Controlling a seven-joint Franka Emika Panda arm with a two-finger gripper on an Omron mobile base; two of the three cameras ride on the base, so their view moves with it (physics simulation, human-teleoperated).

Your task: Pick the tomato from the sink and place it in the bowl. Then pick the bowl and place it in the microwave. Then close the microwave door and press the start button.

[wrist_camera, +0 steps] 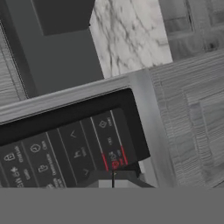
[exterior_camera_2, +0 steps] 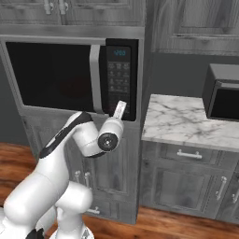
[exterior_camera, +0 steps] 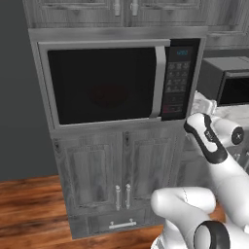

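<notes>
Grey wood cabinetry frames the microwave (exterior_camera: 116, 80), whose door (exterior_camera: 104, 80) sits shut, a dim red shape just visible behind the dark glass, likely the bowl (exterior_camera: 108, 95) with the tomato in it. Right of the door's handle runs the black keypad panel (exterior_camera_2: 120, 74), and at the panel's lower edge the gripper (wrist_camera: 112, 178) hovers in front with its fingers drawn together, tips not yet touching the bottom row by a red-marked button (wrist_camera: 114, 164). Judging by this, the step in hand is the start press. To do it well, keep the closed tips square to the panel, push straight in on the correct key rather than sliding across neighbours, and use light force. Beyond the panel's right side lie a marble counter (exterior_camera_2: 186, 121) and a smaller dark appliance (exterior_camera_2: 223, 93)
</notes>
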